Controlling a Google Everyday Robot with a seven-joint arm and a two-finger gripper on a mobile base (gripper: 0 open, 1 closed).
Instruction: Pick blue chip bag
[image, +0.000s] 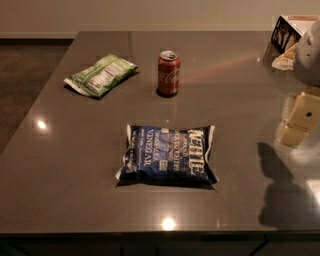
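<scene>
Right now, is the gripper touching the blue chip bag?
No, the gripper hangs at the right edge of the view, clear of the blue chip bag lying flat on the table.

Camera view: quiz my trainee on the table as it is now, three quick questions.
1. True or false: the can lies on its side.
2. Which lies nearest the table's front edge? A) green bag B) can C) blue bag
3. Fill in: the gripper hangs over the table's ____ side in this view, apart from the blue bag.
Key: 1 false, the can stands upright; 2 C, the green bag and can lie farther back; 3 right.
</scene>
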